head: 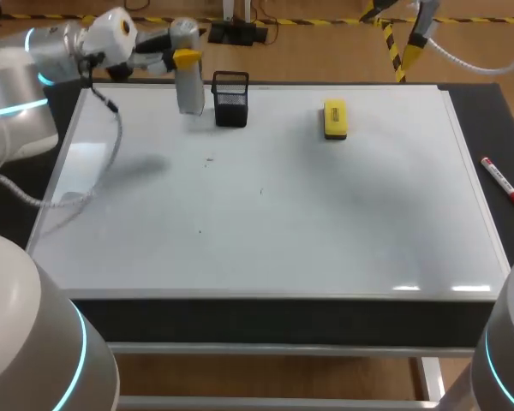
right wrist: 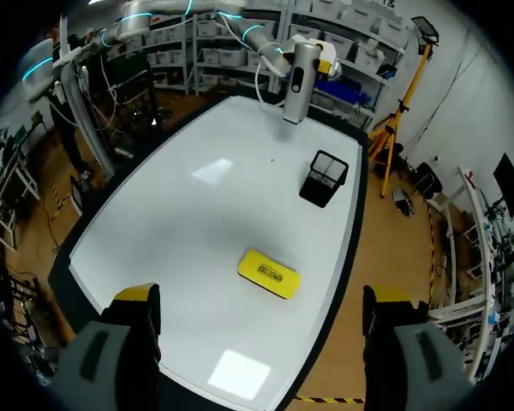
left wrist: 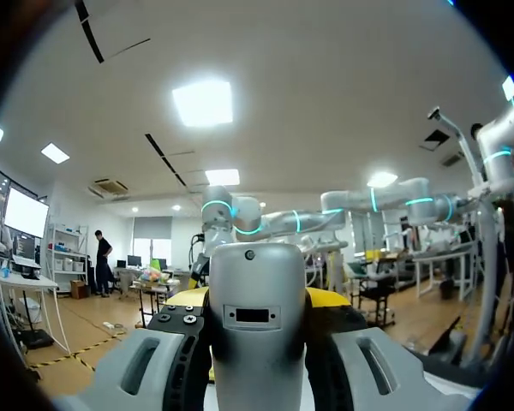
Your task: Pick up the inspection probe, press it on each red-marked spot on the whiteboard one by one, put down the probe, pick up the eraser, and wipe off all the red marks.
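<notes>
Left hand (head: pixel 187 58) is gripping the inspection probe (head: pixel 189 92), both yellow tips pressing on its sides. Probe is hanging upright over the far-left part of the whiteboard (head: pixel 325 223), just beside the black mesh holder (head: pixel 230 101); can't tell if its tip is touching the board. Right hand (right wrist: pixel 259 298) is hovering high over the board, fingers spread wide, holding nothing. The yellow eraser (right wrist: pixel 268 274) is lying flat on the board below it, apart from the holder. A few small marks (head: pixel 210 159) are showing mid-board, colour unclear. Red marker (head: pixel 503 183) is lying on the desk (head: pixel 488 120), right of the board.
</notes>
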{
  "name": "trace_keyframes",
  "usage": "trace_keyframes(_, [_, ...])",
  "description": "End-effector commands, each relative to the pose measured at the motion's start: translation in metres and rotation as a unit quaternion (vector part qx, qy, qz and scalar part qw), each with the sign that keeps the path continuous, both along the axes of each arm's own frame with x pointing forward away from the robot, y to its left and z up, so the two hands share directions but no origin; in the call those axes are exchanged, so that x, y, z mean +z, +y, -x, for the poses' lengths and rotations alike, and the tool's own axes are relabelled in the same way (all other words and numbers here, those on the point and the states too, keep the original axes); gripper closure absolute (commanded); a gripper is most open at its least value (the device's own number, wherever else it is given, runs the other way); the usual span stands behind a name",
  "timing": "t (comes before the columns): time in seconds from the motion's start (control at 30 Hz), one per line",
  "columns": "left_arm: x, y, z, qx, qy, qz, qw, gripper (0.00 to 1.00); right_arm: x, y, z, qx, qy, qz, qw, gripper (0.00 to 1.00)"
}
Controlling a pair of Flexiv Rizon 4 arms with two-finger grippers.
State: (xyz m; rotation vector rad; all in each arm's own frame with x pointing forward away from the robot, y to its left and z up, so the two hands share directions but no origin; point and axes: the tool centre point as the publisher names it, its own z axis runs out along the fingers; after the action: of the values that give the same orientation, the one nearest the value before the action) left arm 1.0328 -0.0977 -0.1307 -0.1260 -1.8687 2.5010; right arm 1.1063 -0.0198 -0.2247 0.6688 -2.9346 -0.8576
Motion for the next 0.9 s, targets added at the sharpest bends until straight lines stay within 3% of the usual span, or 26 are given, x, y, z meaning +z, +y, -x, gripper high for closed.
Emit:
trace_keyframes(0.03, [0.009,-0.016,-0.038,-0.081,-0.024,-0.002,0.996,1.00,0.001,-0.001,-0.001,0.002,0.001,0.002,1.000,0.00])
trace_keyframes(0.2, [0.016,-0.034,-0.054,-0.099,-0.032,-0.005,0.995,1.00,0.001,-0.001,-0.001,0.002,0.001,0.002,1.000,0.00])
trace_keyframes(0.47, [0.007,-0.052,-0.076,-0.110,-0.026,-0.002,0.994,1.00,0.001,-0.001,-0.001,0.002,0.001,0.002,1.000,0.00])
trace_keyframes(0.9, [-0.011,-0.063,-0.086,-0.107,-0.031,0.009,0.994,1.00,0.001,-0.001,-0.001,0.002,0.001,0.002,1.000,0.00])
